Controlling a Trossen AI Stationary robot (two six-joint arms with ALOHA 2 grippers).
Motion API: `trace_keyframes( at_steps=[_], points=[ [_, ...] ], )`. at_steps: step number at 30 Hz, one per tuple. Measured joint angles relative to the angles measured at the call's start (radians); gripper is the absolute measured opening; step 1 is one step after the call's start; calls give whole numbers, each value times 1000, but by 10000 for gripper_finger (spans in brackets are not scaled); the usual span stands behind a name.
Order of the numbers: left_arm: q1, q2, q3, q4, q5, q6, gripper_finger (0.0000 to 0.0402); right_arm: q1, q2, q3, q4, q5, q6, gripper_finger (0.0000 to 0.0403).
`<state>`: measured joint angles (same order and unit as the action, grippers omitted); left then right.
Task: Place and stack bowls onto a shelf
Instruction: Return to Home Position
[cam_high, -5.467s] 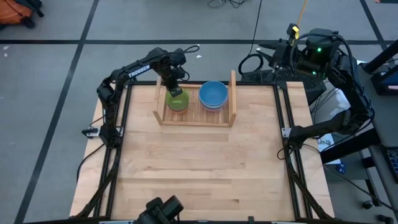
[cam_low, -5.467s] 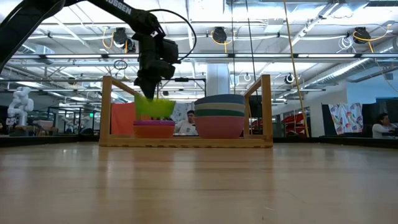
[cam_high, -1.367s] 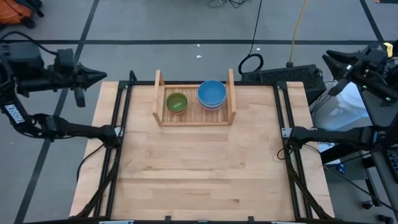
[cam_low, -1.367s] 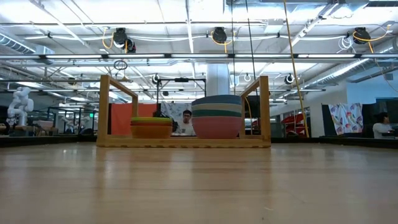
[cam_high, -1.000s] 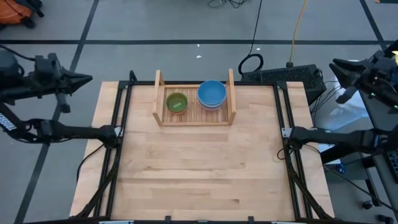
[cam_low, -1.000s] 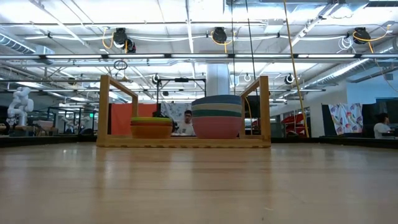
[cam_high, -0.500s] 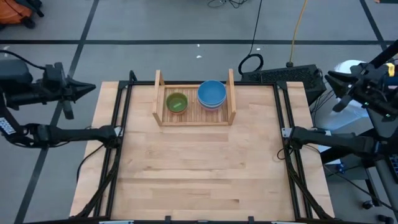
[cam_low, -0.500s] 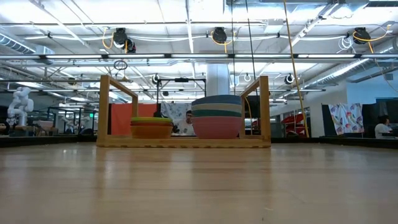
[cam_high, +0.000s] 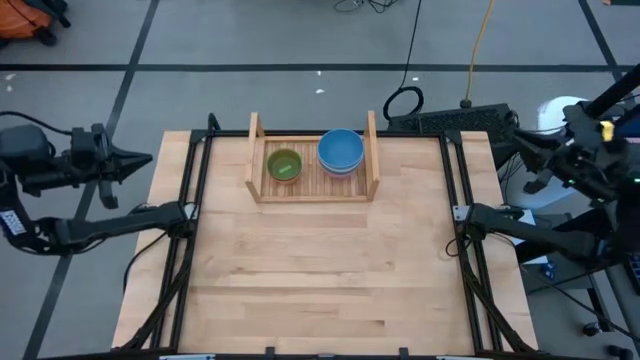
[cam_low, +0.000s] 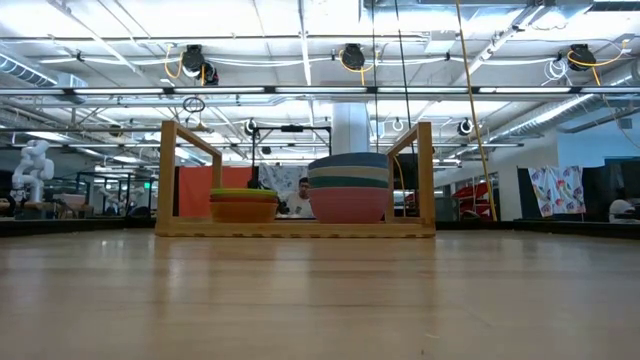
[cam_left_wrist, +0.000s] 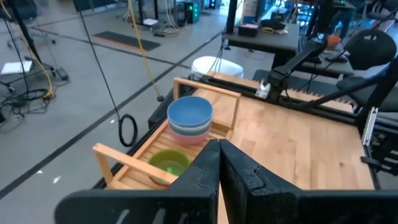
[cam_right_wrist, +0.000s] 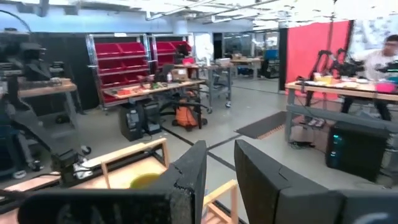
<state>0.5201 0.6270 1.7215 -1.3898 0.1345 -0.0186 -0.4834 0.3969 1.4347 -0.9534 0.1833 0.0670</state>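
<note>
The left end effector (cam_high: 138, 160) hangs beyond the desk's (cam_high: 320, 280) left edge, fingers pressed together on nothing. The right end effector (cam_high: 524, 165) sits off the right edge, slightly parted and empty. White lettering on the left arm is too small to read. On the shelf (cam_high: 312, 188), the green bowl (cam_high: 284, 165) tops the left stack and the blue bowl (cam_high: 341, 150) tops the right. Since half a second ago both arms have shifted a little, while the bowls are unmoved.
</note>
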Motion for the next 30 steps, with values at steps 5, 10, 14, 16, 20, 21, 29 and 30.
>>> trace_keyframes(
  at_steps=[5,10,14,16,20,21,29,30],
  points=[
    [0,-73,-91,4,0,-36,8,0,-29,-113,105,-31,0,77],
    [0,-125,-172,8,0,-54,8,0,-35,-193,135,-31,2,77],
    [0,-171,-242,37,0,-60,8,0,-55,-254,161,-31,19,77],
    [0,-199,-279,59,0,-62,8,0,-79,-278,163,-31,36,77],
    [0,-250,-340,97,0,-82,8,0,-136,-321,170,-31,58,77],
    [0,-261,-353,103,0,-90,8,0,-153,-331,174,-32,63,77],
    [0,-337,-432,175,0,-103,8,0,-299,-482,277,-32,97,77],
    [0,-346,-443,184,0,-104,8,0,-316,-507,296,-32,97,77]
  ],
)
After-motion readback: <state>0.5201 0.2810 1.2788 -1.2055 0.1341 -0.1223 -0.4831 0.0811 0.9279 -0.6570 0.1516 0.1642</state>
